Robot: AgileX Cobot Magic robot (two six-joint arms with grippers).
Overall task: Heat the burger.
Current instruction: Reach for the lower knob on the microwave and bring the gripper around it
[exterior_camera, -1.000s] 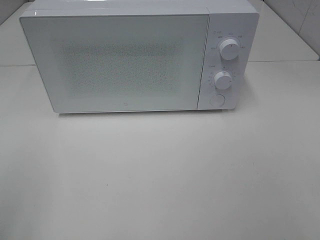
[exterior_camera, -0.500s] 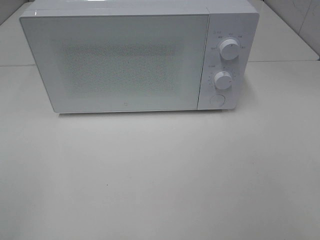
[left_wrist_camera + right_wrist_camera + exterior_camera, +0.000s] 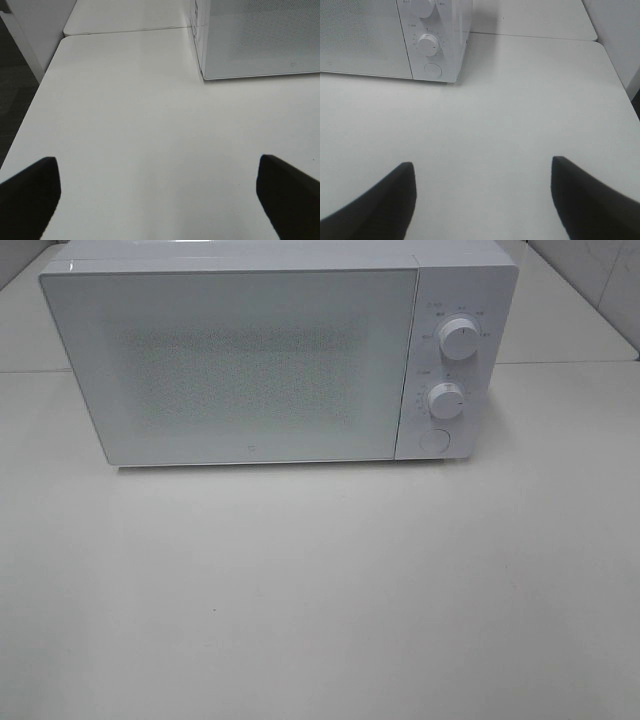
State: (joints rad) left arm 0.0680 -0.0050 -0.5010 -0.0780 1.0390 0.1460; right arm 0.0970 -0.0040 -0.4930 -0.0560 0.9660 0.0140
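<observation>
Can't spot the burger in any view, so no clue on its look or position. Microwave door's shut. My left gripper and right gripper hover over the table, fingers spread wide, empty.

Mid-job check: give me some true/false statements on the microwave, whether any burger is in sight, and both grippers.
1. The microwave door is shut. True.
2. A burger sits on the table. False: no burger shows in any view of the table.
3. The left gripper is open and holds nothing. True.
4. The right gripper is shut on the lower knob. False: the right gripper is open and apart from the lower knob.
5. A round button sits below the lower knob. True.
</observation>
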